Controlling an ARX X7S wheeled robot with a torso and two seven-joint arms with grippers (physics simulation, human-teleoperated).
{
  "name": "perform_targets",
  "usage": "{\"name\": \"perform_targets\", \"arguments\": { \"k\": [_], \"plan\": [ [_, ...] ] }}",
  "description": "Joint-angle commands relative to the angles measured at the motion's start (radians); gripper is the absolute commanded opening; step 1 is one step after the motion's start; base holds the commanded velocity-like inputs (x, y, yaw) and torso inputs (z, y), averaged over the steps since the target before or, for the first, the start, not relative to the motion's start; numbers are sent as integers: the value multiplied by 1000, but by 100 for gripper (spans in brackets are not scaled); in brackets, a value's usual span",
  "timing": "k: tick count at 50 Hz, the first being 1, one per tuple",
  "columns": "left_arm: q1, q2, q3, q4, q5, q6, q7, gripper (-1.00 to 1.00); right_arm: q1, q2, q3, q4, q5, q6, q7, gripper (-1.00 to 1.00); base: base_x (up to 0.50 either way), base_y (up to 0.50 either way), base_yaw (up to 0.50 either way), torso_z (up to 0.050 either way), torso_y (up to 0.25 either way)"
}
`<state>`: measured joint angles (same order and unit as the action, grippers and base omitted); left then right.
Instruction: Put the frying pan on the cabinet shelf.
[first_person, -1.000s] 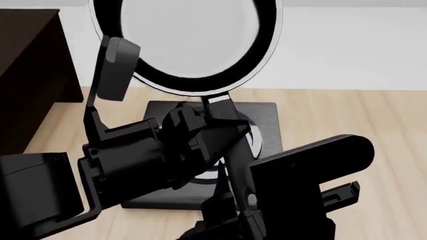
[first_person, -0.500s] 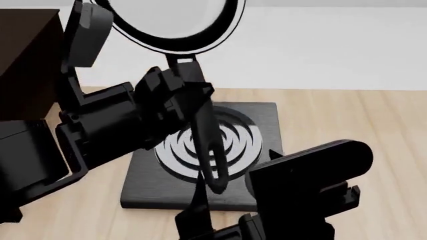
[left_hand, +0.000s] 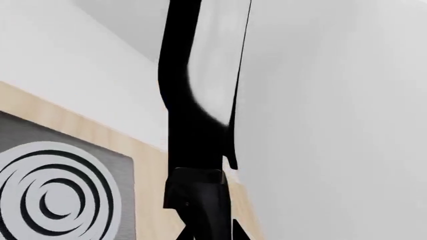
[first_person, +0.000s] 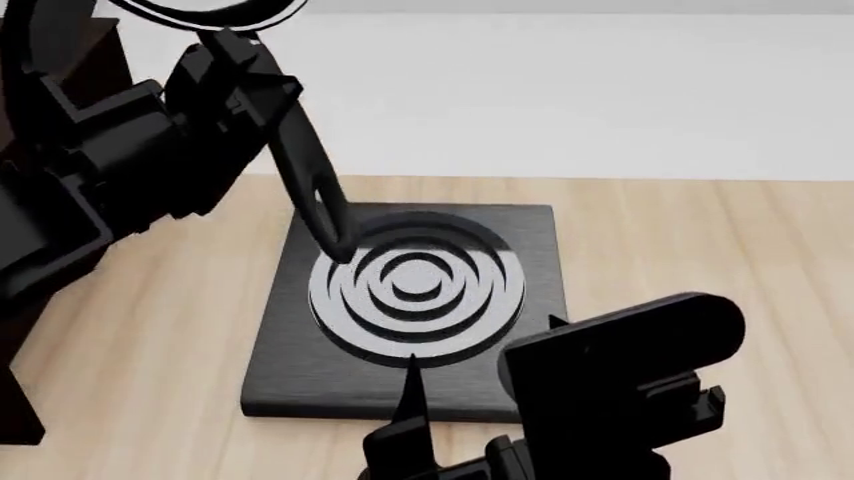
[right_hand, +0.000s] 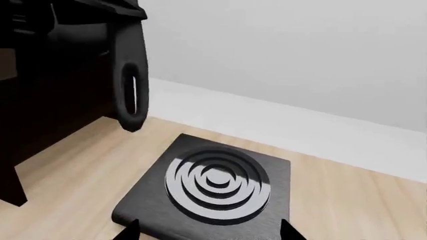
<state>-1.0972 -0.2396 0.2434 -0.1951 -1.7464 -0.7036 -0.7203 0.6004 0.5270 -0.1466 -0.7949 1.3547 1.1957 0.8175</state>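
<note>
While the left gripper (first_person: 247, 75) pinches the frying pan (first_person: 300, 170) by the upper part of its handle, the pan hangs in the air at the head view's upper left, bowl up and mostly cut off by the frame edge, only an arc of black rim showing. Handle slants down and ends with its loop hole above the back-left part of the stove plate (first_person: 414, 300), not touching it. Left wrist view shows the pan (left_hand: 200, 100) nearly edge-on against the white wall (left_hand: 333, 125), with part of the ringed plate (left_hand: 53, 195) below. Right wrist view shows the handle loop (right_hand: 130, 95) hanging beside the dark cabinet (right_hand: 47, 100), clear of the light wooden tabletop (right_hand: 73, 180). Cabinet sits at the head view's far left (first_person: 100, 45); shelf board itself not clearly visible, probably hidden behind the arm. Right gripper (right_hand: 207, 232) is low over the table near the plate's front edge (right_hand: 200, 190), fingers spread, nothing between them.
</note>
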Motion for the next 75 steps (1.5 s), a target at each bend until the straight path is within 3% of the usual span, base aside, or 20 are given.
{"name": "perform_targets", "arguments": {
  "k": [1,28,46,75],
  "plan": [
    [-74,-38,-67,-106,-41,59,42,-100,6,-6,5,5,8,-8,4,100,0,0,0,0,0],
    [-89,-168,-198,-118,-130,108,-35,-100,92,-13,-25,36,110,19,90,100,0,0,0,1,2],
    [-47,-85,-352,-153,-306,231,-58,-100,114,-13,-43,38,154,18,126,100,0,0,0,1,2],
    [-15,-38,-452,-184,-354,344,12,-100,120,-2,-66,31,210,6,176,100,0,0,0,0,2]
  ]
}}
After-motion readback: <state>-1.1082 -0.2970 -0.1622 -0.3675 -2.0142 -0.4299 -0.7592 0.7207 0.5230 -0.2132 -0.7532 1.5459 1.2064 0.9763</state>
